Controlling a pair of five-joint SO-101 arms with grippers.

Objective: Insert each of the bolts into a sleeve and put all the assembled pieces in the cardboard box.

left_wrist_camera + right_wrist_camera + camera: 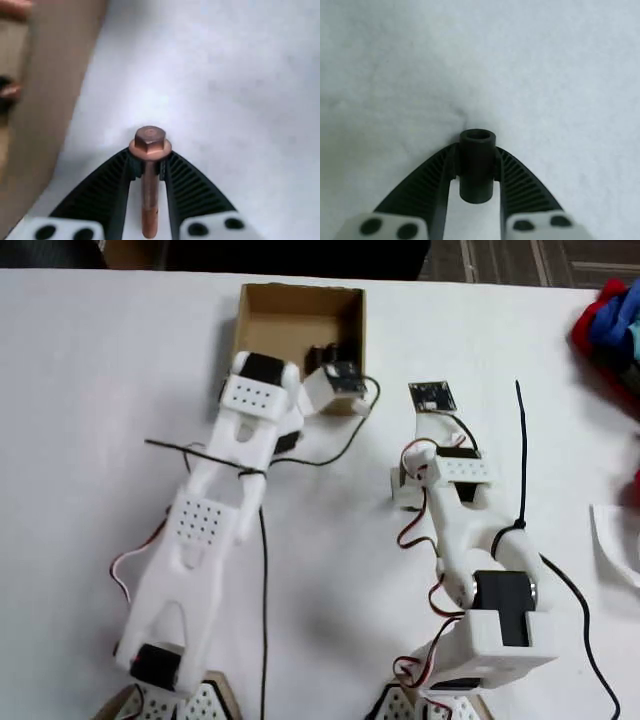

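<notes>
Left gripper (149, 158) is pinching a copper bolt (150, 143). The ribbed black fingers (105, 192) close in on the shank right under the hex head. The head pokes out past the fingertips and the rest of the shank runs back between the jaws toward the wrist. White table (225, 75) sits under it, and the brown wall of the cardboard box (55, 100) is just beside the gripper. There's something copper-coloured and dark inside the box, but it's too blurry to say what.

Right gripper (477, 159) has a black sleeve (477, 147) squeezed between its fingertips, open end facing away from the wrist so you can see into the bore. It's also over plain table (545, 60).

From the high view, the left arm (215, 500) stretches diagonally up the table (90, 390), with its wrist end at the near left corner of the cardboard box (290, 315). The right arm (465, 530) is off to the right with its wrist out over the table, apart from the box. The two arms aren't touching.

A bundle of red and blue cloth (608, 320) sits at the far right edge.
</notes>
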